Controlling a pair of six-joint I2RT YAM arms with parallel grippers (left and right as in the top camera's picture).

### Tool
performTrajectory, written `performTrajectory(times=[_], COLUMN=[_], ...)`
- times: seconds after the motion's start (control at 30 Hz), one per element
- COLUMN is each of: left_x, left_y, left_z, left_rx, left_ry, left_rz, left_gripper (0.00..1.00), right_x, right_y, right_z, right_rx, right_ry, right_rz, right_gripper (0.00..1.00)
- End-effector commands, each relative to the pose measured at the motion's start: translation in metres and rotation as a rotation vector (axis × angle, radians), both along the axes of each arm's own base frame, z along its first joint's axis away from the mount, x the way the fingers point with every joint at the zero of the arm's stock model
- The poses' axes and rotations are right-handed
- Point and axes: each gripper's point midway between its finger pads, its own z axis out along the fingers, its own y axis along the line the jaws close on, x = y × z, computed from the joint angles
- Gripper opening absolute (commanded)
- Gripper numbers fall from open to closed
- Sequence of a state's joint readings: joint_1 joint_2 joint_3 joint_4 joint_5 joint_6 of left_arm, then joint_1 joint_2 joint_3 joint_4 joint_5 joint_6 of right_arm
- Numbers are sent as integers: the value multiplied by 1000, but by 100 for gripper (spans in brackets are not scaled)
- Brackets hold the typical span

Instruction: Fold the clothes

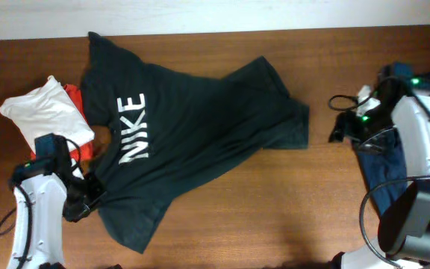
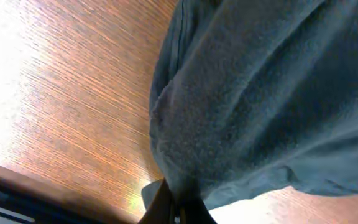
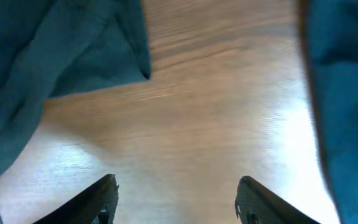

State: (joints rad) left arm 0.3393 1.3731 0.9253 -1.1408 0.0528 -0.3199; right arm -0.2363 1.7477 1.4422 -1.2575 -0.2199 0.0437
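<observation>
A dark teal T-shirt with white NIKE lettering point(image 1: 185, 134) lies spread and rumpled across the middle of the wooden table. My left gripper point(image 1: 88, 196) is shut on the shirt's lower left edge; the left wrist view shows its fingers point(image 2: 178, 208) pinching the fabric point(image 2: 260, 93), which hangs just above the wood. My right gripper point(image 1: 340, 128) is open and empty over bare table, right of the shirt's sleeve point(image 3: 61, 50); its fingers point(image 3: 178, 196) are spread wide.
A white garment point(image 1: 47, 112) and an orange one point(image 1: 77, 101) lie at the left edge. A blue garment point(image 1: 383, 161) lies under the right arm and also shows in the right wrist view point(image 3: 347, 74). Bare wood point(image 1: 275, 209) runs along the front.
</observation>
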Motion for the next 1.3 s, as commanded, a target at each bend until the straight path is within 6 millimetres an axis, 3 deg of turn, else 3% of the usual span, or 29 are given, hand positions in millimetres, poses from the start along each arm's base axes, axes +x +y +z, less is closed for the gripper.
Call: performTrajectory(times=[0.0,0.07,0.17,0.23,0.33,0.43,0.57,0.6,0.67,0.73,0.83,0.9,0.97,1.03,1.1,1.13,1.27], left_x=[4,6,7,8,8,9,10,10,10,10,11,15,26,44,63,78,92], left_y=[-2,-1,-1,0,0,0,0,1,1,1,1,3,6,6,5,1,2], left_z=[3,3,3,3,3,3,3,3,3,3,3,3,9,27,53,83,162], left_rx=[-30,-27,-25,-24,-24,-22,-21,-21,-21,-21,-20,-13,-1,-12,-27,-55,-16], left_ry=[-28,-36,-42,-45,-45,-49,-53,-53,-53,-54,-56,-75,-114,-183,-261,-338,-467], left_rz=[-17,-17,-17,-17,-17,-17,-17,-17,-17,-16,-16,-17,-18,-22,-31,-76,-135], left_gripper=[0,0,0,0,0,0,0,0,0,0,0,0,0,0,0,0,0], right_x=[7,35,59,73,75,75,86,88,90,91,87,81,83,78,62,46,19], right_y=[39,60,87,101,104,91,92,92,93,93,92,82,69,56,45,41,29], right_z=[-22,-39,-52,-60,-82,-108,-107,-106,-105,-105,-104,-82,-31,22,59,84,134], right_rx=[36,33,32,41,51,-15,-8,-8,-6,-7,-9,-18,-33,-48,-74,-90,-170], right_ry=[-21,-124,-252,-294,-246,-187,-230,-240,-249,-252,-233,-208,-255,-294,-284,-278,-315], right_rz=[87,29,102,84,32,-61,-60,-61,-61,-61,-61,-74,-38,-22,-36,-10,-21], right_gripper=[56,39,40,46,54,57,56,50,23,4,4,4,4,4,4,4,4])
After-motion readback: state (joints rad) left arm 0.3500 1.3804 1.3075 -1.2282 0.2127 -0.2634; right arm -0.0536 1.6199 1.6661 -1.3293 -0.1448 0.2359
